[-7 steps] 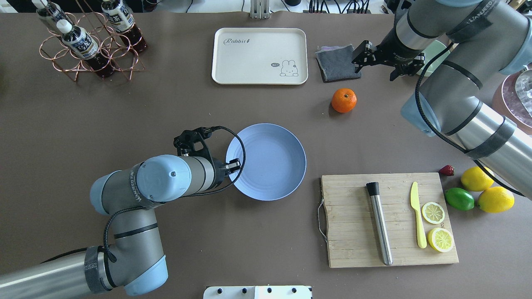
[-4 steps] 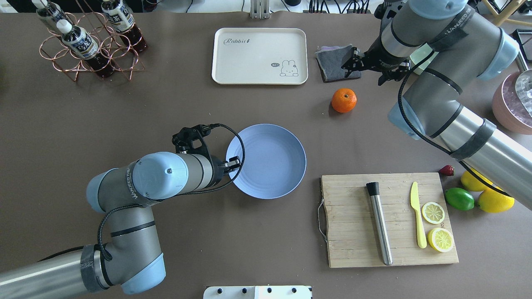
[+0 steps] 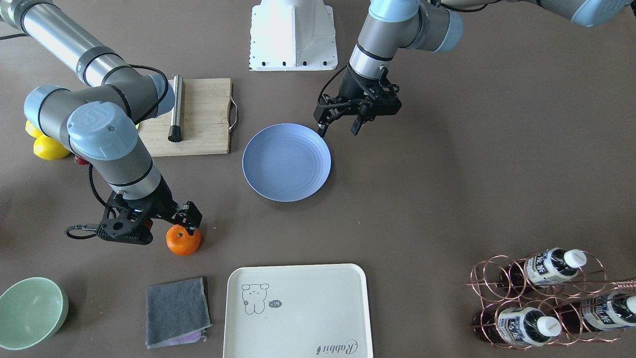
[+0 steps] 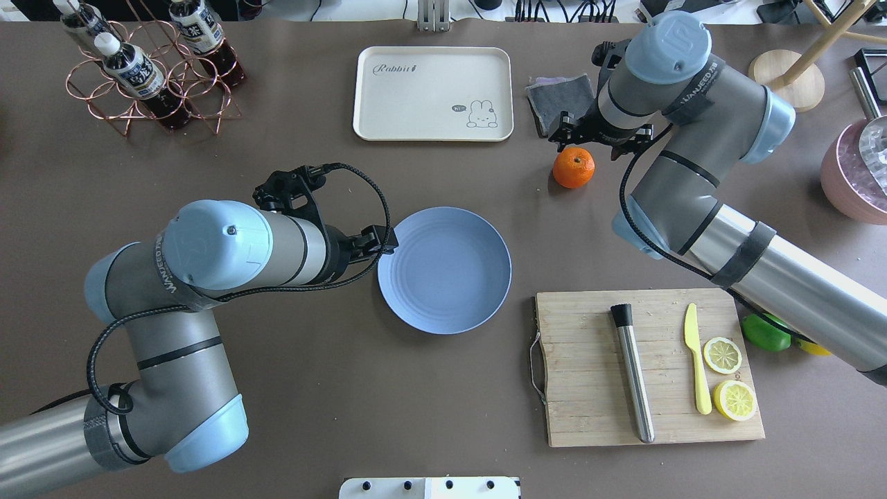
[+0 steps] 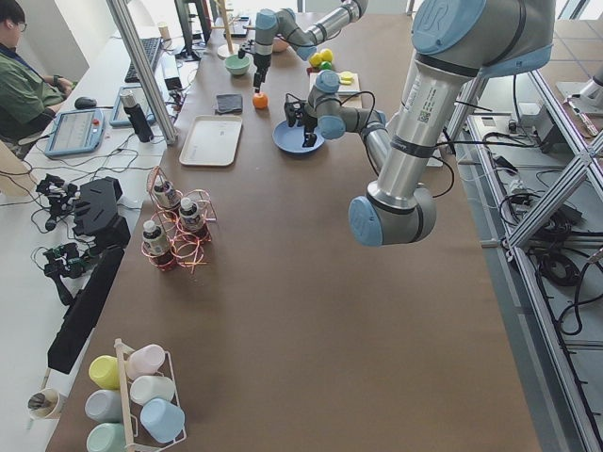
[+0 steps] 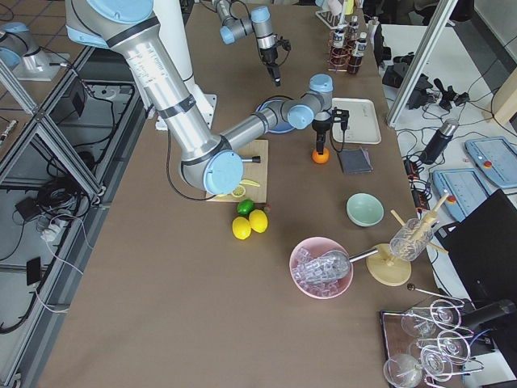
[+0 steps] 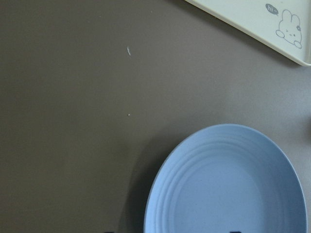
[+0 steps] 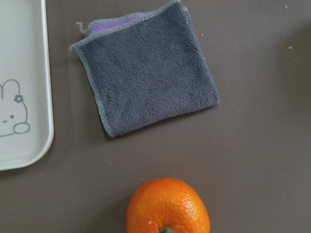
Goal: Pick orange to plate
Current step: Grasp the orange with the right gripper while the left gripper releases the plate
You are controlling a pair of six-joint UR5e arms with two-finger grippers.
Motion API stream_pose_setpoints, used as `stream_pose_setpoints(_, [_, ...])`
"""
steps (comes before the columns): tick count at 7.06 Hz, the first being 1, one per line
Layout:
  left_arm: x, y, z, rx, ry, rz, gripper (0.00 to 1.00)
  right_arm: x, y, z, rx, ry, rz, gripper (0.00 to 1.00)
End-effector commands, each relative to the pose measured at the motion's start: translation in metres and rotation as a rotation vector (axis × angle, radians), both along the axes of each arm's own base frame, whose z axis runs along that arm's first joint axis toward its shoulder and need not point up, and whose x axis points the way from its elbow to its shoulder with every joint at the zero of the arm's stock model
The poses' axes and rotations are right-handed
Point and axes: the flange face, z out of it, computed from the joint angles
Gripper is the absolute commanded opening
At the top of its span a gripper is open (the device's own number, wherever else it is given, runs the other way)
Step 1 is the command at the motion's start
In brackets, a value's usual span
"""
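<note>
The orange (image 4: 574, 168) lies on the brown table between the grey cloth and the plate; it also shows as the orange (image 3: 183, 240) and the orange (image 8: 168, 206) at the bottom edge of the right wrist view. My right gripper (image 4: 587, 141) hangs just above it, pointing down, open and holding nothing. The periwinkle plate (image 4: 443, 270) sits empty mid-table. My left gripper (image 3: 338, 130) hovers open over the plate's rim (image 3: 318, 141) on the robot's left side. The left wrist view shows the plate (image 7: 233, 184) below.
A cream tray (image 4: 433, 93) and grey cloth (image 4: 554, 100) lie beyond the orange. The cutting board (image 4: 589, 388) carries a muddler, a knife and lemon slices. A lime (image 4: 762, 333), lemons (image 3: 49, 147), a green bowl (image 3: 30, 308), a pink bowl (image 4: 852, 173) and a bottle rack (image 4: 138, 69) stand around.
My right arm came down and its gripper now sits over the orange. My left arm rose and its gripper drifted along the plate's left rim, away from the robot.
</note>
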Motion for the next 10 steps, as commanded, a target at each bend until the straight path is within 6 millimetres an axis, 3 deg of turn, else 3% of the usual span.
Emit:
stream_pose_setpoints(1, [-0.006,-0.003,-0.002,0.005,-0.001,-0.004,0.98,-0.026,-0.012,0.012,0.026,0.019,0.007,1.00])
stream_pose_setpoints(2, [-0.010,-0.003,-0.007,0.009,0.009,-0.005,0.98,-0.036,-0.011,0.025,0.042,0.018,0.004,1.00])
stream_pose_setpoints(3, [-0.032,-0.006,-0.024,0.017,0.046,-0.014,0.98,-0.043,-0.004,0.036,0.043,0.022,-0.005,1.00])
stream_pose_setpoints(4, [-0.046,-0.017,-0.024,-0.015,0.048,0.011,0.98,-0.052,0.008,0.049,0.032,0.031,-0.024,1.00])
stream_pose_setpoints(5, [-0.058,-0.029,-0.017,-0.032,0.043,0.008,0.98,-0.052,0.013,0.047,0.027,0.022,-0.019,0.38])
stream_pose_setpoints(6, [-0.067,-0.036,-0.012,-0.020,0.035,0.023,0.98,-0.044,0.013,0.026,0.045,-0.010,-0.020,0.00])
stream_pose_setpoints(7, [-0.075,-0.043,-0.007,0.021,0.012,0.031,0.98,-0.029,0.018,-0.010,0.057,-0.048,-0.018,0.00])
stream_pose_setpoints(8, [-0.088,-0.051,0.005,0.022,-0.008,0.017,0.98,-0.011,0.031,-0.064,0.033,-0.046,-0.023,0.00])
stream_pose_setpoints(9, [-0.111,-0.064,0.035,0.107,-0.088,0.047,0.98,-0.001,0.048,-0.111,0.008,-0.041,-0.016,0.00])
stream_pose_setpoints(10, [-0.146,-0.081,0.063,0.144,-0.150,0.045,0.98,-0.012,0.081,-0.149,-0.004,-0.085,0.003,0.00])
